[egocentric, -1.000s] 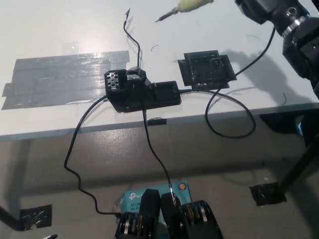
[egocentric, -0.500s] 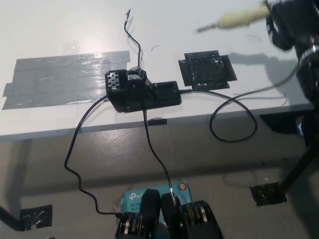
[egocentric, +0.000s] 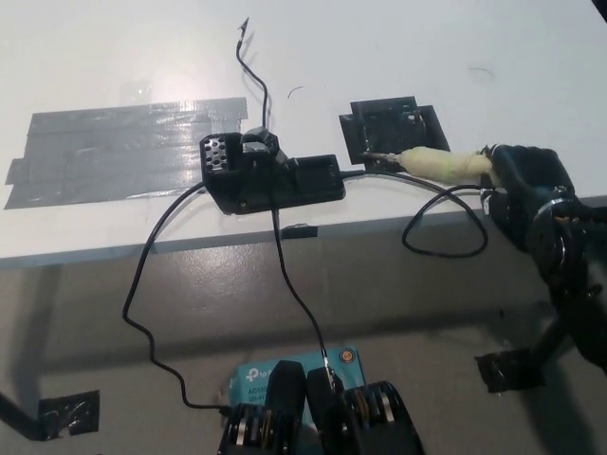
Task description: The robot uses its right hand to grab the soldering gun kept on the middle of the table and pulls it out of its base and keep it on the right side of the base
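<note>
Grey tape patch [egocentric: 123, 152]: flat on the white worktop [egocentric: 379, 47], far left.
Black soldering base [egocentric: 270, 175]: mid-worktop, near the front edge, black cable [egocentric: 142, 275] trailing off it.
Teal box on the floor [egocentric: 285, 370]: lettering too small to read.
Black square pad [egocentric: 394, 131]: just right of the base.
Cream-handled soldering gun [egocentric: 441, 165]: out of the base, long axis roughly level, metal tip pointing left onto the pad's lower edge.
Black right hand [egocentric: 526, 185]: clamped on the gun's rear end, at the worktop's front right edge.
</note>
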Tool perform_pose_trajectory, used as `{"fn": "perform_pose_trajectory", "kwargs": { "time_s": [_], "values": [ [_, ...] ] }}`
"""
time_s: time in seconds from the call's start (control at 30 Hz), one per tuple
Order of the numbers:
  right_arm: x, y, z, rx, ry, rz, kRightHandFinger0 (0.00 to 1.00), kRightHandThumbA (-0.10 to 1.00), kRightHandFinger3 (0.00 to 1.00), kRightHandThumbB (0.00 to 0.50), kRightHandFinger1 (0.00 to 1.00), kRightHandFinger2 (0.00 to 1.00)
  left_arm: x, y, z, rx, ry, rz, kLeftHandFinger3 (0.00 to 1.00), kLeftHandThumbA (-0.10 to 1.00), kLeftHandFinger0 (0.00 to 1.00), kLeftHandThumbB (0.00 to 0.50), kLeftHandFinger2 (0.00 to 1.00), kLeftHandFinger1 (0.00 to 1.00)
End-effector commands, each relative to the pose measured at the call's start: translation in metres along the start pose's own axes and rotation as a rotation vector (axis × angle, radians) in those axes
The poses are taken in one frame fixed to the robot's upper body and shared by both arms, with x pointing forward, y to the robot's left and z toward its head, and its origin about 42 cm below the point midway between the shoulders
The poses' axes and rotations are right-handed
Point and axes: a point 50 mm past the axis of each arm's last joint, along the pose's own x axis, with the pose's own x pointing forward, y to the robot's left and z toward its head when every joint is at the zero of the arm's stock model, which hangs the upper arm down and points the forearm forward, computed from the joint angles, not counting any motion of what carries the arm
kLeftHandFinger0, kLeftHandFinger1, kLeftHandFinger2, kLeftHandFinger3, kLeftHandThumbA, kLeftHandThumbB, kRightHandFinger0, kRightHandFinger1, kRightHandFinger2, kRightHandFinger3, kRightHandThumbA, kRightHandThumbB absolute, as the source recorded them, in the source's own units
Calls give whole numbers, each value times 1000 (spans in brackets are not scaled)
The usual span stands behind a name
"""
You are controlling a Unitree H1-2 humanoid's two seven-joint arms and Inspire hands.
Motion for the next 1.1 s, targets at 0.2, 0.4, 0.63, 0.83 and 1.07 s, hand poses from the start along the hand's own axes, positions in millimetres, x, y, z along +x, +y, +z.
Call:
{"fn": "perform_pose_trajectory", "kwargs": {
  "time_s": [0.2,0.4,0.63,0.83,1.07],
  "values": [
    [-3,3,-8,84,95,147,1000,539,1000,87,1000,1000,-6,5,-1,24,-19,23,1000,721,957,113,1000,860],
    [-7,-12,-16,-4,111,142,1000,794,1000,353,1000,1000,-6,5,0,21,-10,19,1000,719,986,108,1000,875],
    [-11,-24,-11,-59,107,97,1000,905,1000,499,1000,1000,-6,5,-2,22,-4,21,1000,714,994,105,1000,873],
    [-15,-32,-7,-42,70,74,1000,903,1000,500,1000,1000,-7,4,-5,8,-12,13,1000,697,1000,102,1000,871],
    [-18,-65,4,-60,32,9,1000,978,1000,500,1000,1000,-6,6,-5,23,7,19,1000,726,980,99,1000,872]
  ]
}}
